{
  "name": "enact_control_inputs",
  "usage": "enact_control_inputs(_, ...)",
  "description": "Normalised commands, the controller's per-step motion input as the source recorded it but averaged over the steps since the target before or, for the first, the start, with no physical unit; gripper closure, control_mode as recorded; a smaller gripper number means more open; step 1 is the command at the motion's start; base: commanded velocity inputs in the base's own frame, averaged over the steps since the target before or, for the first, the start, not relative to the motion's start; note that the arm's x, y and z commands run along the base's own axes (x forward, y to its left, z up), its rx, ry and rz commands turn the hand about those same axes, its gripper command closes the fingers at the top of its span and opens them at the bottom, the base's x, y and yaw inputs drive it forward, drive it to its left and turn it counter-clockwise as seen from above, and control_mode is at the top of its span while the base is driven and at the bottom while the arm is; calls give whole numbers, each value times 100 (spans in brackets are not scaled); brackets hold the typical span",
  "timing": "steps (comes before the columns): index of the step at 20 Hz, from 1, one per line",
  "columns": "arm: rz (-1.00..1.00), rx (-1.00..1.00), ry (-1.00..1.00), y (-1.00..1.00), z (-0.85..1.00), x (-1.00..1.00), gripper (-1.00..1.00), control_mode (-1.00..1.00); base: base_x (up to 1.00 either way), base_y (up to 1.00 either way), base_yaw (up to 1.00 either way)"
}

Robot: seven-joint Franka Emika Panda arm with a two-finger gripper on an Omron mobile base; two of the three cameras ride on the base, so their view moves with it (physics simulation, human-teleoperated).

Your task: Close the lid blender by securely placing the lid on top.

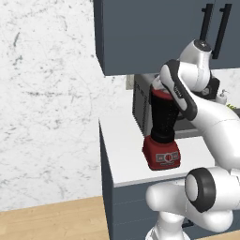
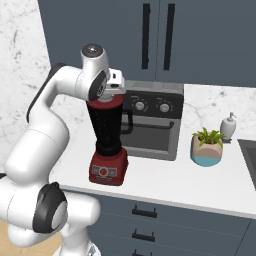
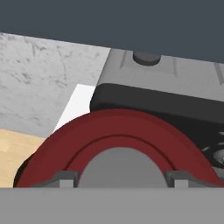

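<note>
The red lid [image 2: 106, 103] already sits on the blender [image 2: 107, 137] jar's mouth, toaster oven [image 2: 152, 120] at its 3 o'clock. The pincer [image 3: 122, 177] hangs just above; its grip I cannot tell. Likely only pressing down and letting go remain.

Room above the blender [image 2: 107, 142] is limited by the overhead cabinets [image 2: 150, 35], and the toaster oven [image 2: 150, 120] is set just behind its handle side. Open counter [image 2: 165, 182] is left toward the potted plant [image 2: 207, 146].
</note>
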Motion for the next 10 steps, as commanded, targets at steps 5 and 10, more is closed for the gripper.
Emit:
enact_control_inputs(5, 0, 0, -1, 1, -3, -1, -100, -100, 0, 0, 0)
enact_control_inputs(10, 0, 0, -16, 6, 10, -10, -100, -100, 0, 0, 0)
